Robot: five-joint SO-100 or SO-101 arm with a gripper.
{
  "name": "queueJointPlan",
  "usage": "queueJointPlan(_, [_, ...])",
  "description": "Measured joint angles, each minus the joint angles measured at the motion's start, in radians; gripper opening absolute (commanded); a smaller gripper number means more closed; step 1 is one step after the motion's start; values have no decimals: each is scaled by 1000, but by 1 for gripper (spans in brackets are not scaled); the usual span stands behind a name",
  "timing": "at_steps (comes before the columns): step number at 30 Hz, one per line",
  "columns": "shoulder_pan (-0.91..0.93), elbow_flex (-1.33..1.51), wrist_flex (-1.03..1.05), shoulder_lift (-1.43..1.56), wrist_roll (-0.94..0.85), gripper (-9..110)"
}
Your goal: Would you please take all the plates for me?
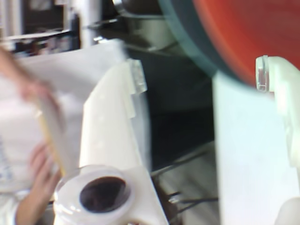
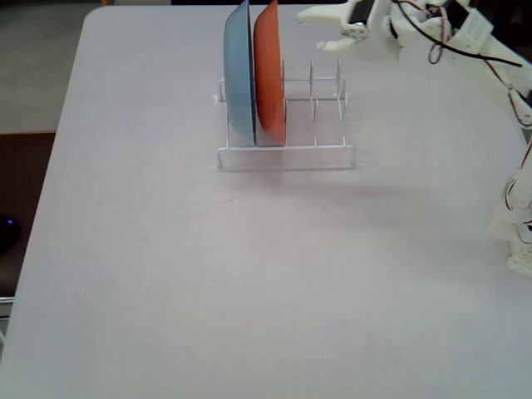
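Fixed view: two plates stood on edge in the white wire rack [image 2: 287,154] at about 12 o'clock on the pale table [image 2: 166,274]. The light blue plate [image 2: 238,71] sat just left of the orange-red plate [image 2: 268,71], nearly touching. The gripper [image 2: 320,29] hovered at roughly 1 o'clock, right of the plates and apart from them, fingers spread with nothing between them. Wrist view was blurred: the orange-red plate [image 1: 248,33] filled 1 o'clock, and a person's hands [image 1: 35,173] held a pale flat thing at 9 o'clock.
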Motion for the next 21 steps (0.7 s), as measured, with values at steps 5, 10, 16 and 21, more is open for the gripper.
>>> queueJointPlan(5, [21, -152, 21, -140, -54, 31])
queueJointPlan(10, [32, -345, 21, -288, -123, 31])
queueJointPlan(16, [35, -439, -23, -371, -140, 31])
queueJointPlan(21, [35, -445, -72, -419, -109, 31])
